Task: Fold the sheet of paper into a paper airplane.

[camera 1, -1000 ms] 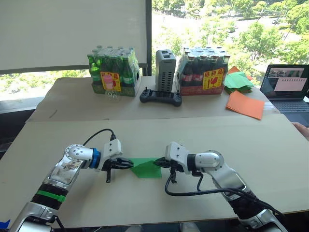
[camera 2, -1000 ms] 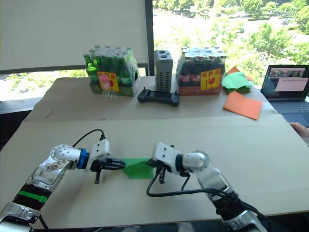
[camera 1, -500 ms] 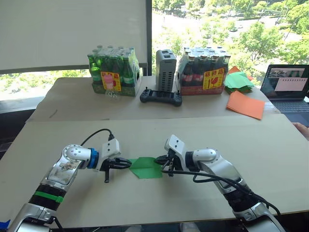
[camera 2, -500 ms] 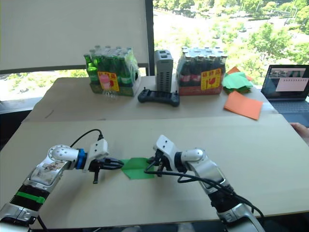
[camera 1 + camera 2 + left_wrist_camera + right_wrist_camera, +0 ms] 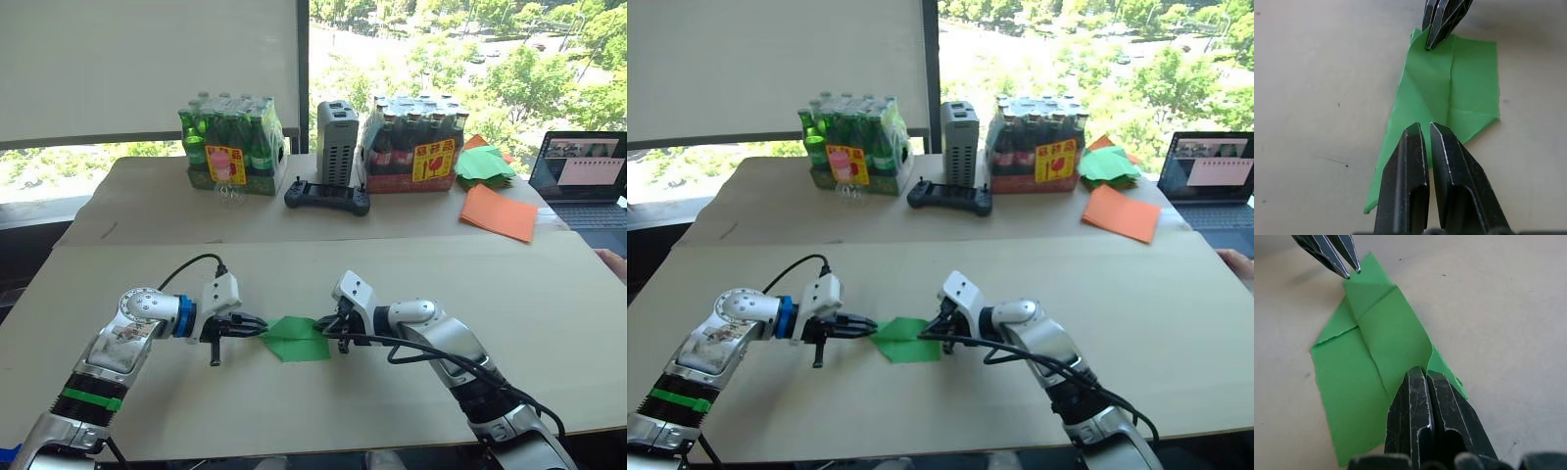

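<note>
Now, right claw (image 5: 1426, 373) clamping sheet of paper (image 5: 1376, 357); left claw (image 5: 1424, 128) closed, hovering just above paper

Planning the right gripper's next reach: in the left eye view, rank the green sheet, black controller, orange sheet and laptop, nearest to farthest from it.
1. Green sheet, at the right gripper.
2. Black controller, far table middle.
3. Orange sheet, far right.
4. Laptop, rightmost edge.

Sunlit window (image 5: 460, 49) behind tan table (image 5: 549, 323)
</note>
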Action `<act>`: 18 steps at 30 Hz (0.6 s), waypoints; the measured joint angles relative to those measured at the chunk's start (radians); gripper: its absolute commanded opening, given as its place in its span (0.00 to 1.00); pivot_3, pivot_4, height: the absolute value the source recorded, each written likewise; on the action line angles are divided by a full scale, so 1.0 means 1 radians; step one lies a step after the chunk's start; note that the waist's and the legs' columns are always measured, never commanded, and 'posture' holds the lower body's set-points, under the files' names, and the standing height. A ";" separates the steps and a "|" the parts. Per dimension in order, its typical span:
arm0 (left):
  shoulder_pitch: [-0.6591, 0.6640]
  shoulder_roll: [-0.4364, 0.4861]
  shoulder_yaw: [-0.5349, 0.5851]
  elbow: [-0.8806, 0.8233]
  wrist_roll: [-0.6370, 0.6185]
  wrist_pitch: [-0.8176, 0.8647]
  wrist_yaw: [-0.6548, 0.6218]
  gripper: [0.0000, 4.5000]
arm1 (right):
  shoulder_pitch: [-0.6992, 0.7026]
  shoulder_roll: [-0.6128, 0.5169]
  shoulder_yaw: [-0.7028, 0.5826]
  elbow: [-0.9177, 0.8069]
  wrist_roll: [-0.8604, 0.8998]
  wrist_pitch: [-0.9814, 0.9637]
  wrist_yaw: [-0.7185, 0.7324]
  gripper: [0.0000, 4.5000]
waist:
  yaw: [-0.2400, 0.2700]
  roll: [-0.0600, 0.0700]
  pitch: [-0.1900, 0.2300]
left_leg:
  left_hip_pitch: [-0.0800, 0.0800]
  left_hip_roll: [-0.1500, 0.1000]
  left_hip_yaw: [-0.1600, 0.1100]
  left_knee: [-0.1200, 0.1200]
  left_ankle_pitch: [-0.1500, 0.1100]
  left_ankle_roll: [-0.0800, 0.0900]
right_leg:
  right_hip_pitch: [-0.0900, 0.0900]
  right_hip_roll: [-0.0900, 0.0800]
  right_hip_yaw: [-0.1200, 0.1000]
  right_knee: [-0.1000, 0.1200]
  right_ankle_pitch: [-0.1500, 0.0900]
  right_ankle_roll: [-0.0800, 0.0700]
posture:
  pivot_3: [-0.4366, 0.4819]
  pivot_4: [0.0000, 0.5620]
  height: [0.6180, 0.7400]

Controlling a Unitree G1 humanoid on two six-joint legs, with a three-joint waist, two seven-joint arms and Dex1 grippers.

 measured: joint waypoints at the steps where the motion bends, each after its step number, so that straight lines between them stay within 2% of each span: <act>1: -0.002 0.000 0.000 -0.010 -0.002 0.005 0.000 0.07 | 0.000 0.001 0.000 0.000 0.000 0.000 -0.001 0.01 | 0.000 0.000 0.000 | 0.000 0.000 0.000 0.000 0.000 0.000 | 0.000 0.000 0.000 0.000 0.000 0.000 | 0.48 0.27 0.47; 18: -0.028 -0.073 -0.048 0.076 0.043 -0.025 0.039 0.07 | 0.000 0.003 0.008 -0.013 0.000 0.012 -0.022 0.01 | 0.000 0.000 0.000 | 0.000 0.000 0.000 0.000 0.000 0.000 | 0.000 0.000 0.000 0.000 0.000 0.000 | 0.48 0.27 0.47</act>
